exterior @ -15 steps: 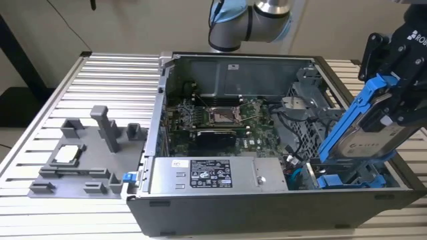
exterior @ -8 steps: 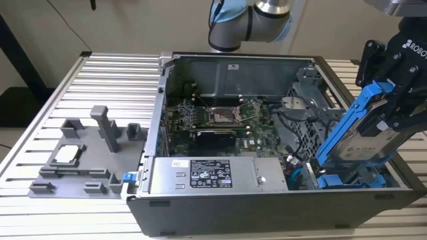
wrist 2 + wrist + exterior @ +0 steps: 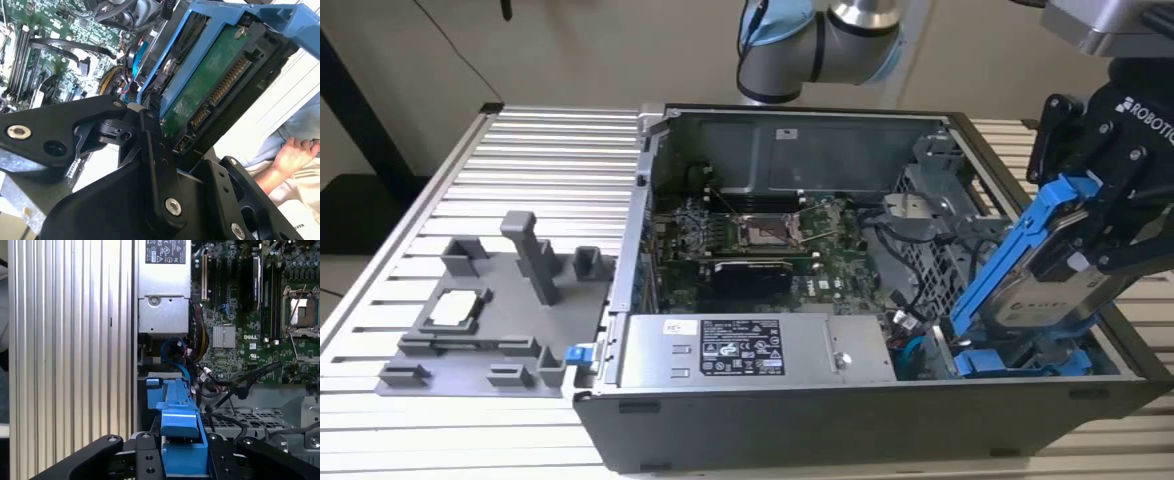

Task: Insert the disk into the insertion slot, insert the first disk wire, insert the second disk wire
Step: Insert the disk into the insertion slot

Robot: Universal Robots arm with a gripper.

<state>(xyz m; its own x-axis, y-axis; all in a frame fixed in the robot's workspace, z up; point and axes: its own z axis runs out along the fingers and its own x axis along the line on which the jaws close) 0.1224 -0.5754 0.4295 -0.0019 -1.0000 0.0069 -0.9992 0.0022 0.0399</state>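
In the exterior view my gripper (image 3: pixel 1091 248) is shut on the disk (image 3: pixel 1051 290), a silver-grey drive in a bright blue carrier. The disk hangs steeply tilted over the open computer case's corner at the exterior view's right. Its lower end reaches down to the insertion slot (image 3: pixel 1021 362), whose blue rails lie along the case floor there. The second wrist view shows the disk's green circuit board (image 3: pixel 210 85) and blue frame (image 3: pixel 225 15) between my black fingers (image 3: pixel 150 145). The blue carrier (image 3: pixel 179 425) also stands between my gripper (image 3: pixel 182 462) links in the first wrist view. A blue wire (image 3: pixel 175 350) curls beside the power-supply box.
The grey power-supply box (image 3: pixel 734 350) lies along the case's near wall, with the motherboard (image 3: pixel 761 240) behind it. A perforated metal cage (image 3: pixel 921 250) stands beside the slot. A grey fixture (image 3: pixel 494 300) sits on the ribbed table at the exterior view's left. A person's hand (image 3: pixel 295 155) rests nearby.
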